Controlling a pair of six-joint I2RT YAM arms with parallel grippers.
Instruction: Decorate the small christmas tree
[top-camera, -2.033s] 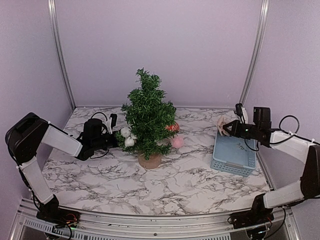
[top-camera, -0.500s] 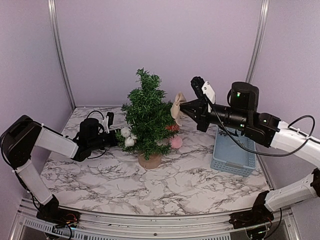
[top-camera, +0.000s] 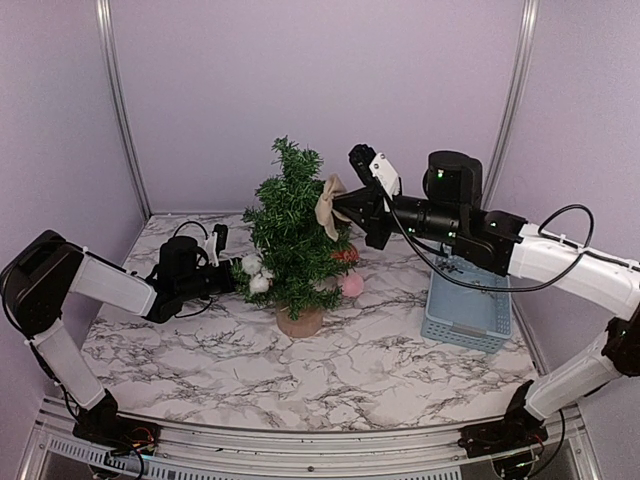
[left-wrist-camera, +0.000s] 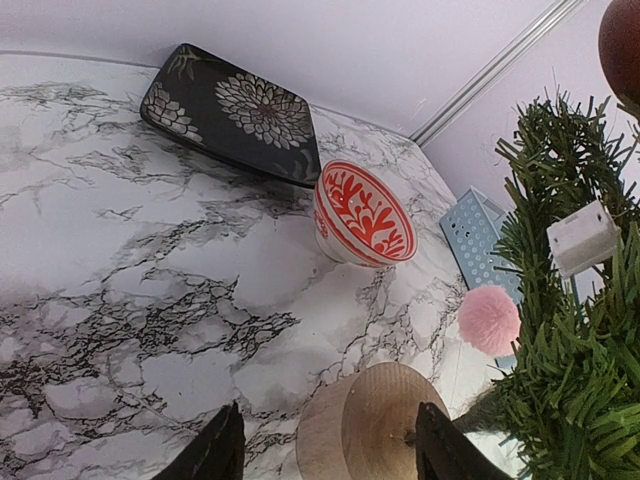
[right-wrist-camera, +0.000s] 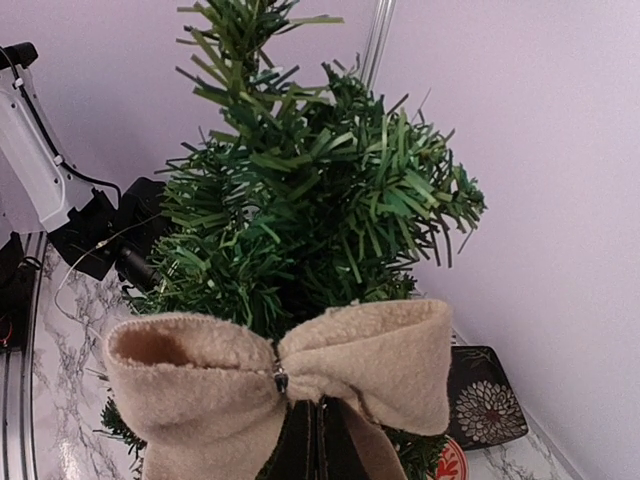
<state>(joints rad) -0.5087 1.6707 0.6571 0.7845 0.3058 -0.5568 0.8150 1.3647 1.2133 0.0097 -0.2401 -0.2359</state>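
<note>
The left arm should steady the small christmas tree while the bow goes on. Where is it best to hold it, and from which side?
Probably hold the small christmas tree by its thin trunk, just above the round wooden base, coming low from the side of the left gripper. It stands upright, its bristly branches would bend, and the base looks wide for the jaws.

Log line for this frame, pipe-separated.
right gripper shut on beige bow, at small christmas tree upper branches | left gripper open near wooden base | pink pompom hung
</note>
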